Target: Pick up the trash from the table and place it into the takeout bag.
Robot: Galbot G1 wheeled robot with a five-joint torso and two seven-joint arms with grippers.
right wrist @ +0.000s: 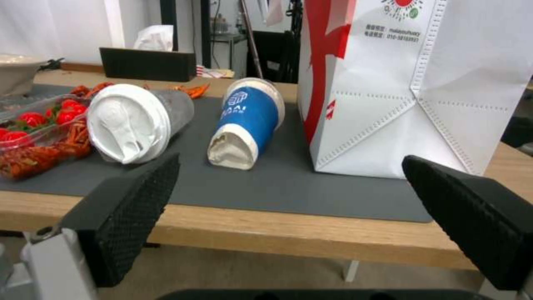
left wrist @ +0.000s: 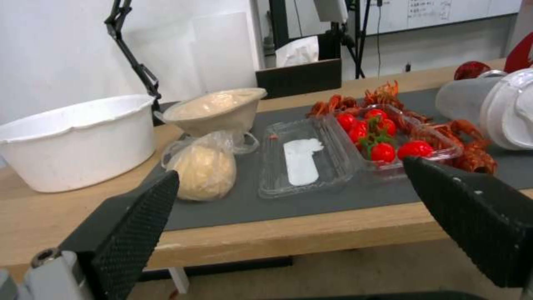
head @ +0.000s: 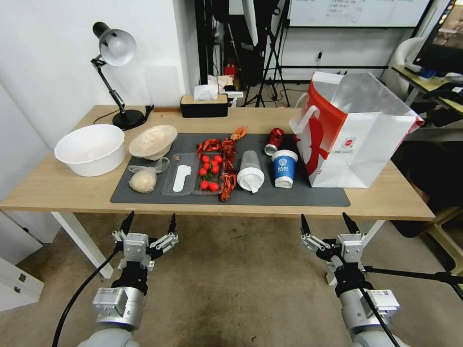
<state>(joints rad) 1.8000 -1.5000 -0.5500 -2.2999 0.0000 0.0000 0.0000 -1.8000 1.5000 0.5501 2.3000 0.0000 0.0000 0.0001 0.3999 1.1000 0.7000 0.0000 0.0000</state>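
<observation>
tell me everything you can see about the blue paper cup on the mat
The blue paper cup looks like paper, with a blue wall bearing white lettering and a logo, and white bands at both ends. It lies tipped on its side on the dark grey mat, between the clear lidded cup and the takeout bag. The end toward the robot looks crumpled. The red can lies just behind it. Neither gripper touches it.

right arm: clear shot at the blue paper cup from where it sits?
Probably yes. The right gripper hangs open in front of the table's near edge, almost facing the blue-and-white paper cup, which lies on its side on the mat. Nothing stands between them; the takeout bag beside it leaves only a narrow gap.
</observation>
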